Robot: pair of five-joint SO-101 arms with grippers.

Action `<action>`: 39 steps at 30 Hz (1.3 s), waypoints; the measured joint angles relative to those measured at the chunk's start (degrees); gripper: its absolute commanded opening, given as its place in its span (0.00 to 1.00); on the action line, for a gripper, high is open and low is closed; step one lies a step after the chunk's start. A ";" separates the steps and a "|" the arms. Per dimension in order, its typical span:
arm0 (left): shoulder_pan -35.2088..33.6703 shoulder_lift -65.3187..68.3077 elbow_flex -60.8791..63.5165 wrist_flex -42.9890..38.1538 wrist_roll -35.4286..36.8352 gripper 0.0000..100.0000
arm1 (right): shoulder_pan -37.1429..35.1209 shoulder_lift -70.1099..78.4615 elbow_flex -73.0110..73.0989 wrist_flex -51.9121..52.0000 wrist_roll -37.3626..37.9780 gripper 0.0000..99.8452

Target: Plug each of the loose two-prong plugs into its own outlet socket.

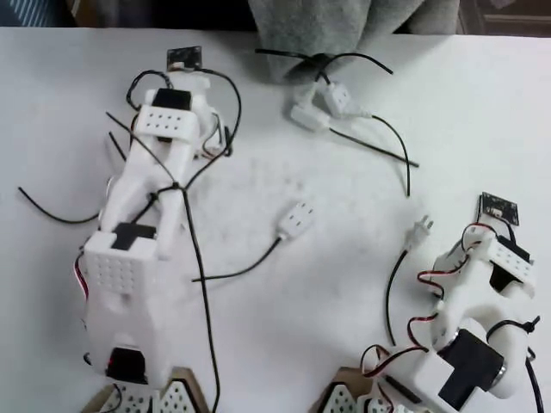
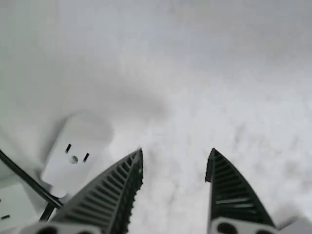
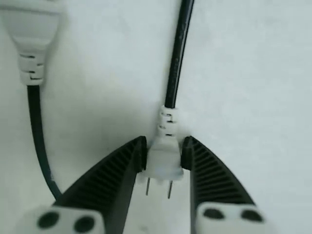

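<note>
In the right wrist view my right gripper (image 3: 163, 146) is shut on a white two-prong plug (image 3: 165, 161). Its prongs point back at the camera and its black cord (image 3: 176, 53) runs away over the table. A second white plug (image 3: 28, 29) lies farther off. The high view shows a plug (image 1: 420, 228) on the table just left of the right arm (image 1: 482, 258). My left gripper (image 2: 175, 156) is open over bare table, with a white outlet socket (image 2: 75, 153) just beside one finger. Another socket (image 1: 296, 219) lies mid-table.
Two more white sockets (image 1: 310, 116) (image 1: 338, 96) with black cords lie at the back beside a grey cloth (image 1: 336, 26). The left arm (image 1: 164, 172) stretches from the front left toward the back. Loose black cords (image 1: 383, 138) cross the white table (image 1: 482, 112).
</note>
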 measured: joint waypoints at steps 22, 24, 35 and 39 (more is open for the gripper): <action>-0.18 0.00 0.00 1.32 0.00 0.22 | -11.43 0.09 -39.21 24.97 2.90 0.07; -0.09 0.00 0.00 1.76 0.00 0.22 | -15.30 0.09 -44.66 25.49 2.90 0.07; 1.23 0.00 0.00 1.93 -3.08 0.22 | -28.48 0.09 -62.77 29.98 2.55 0.08; 1.32 0.00 0.00 0.62 -3.87 0.22 | -25.32 0.09 -59.69 34.55 -3.69 0.08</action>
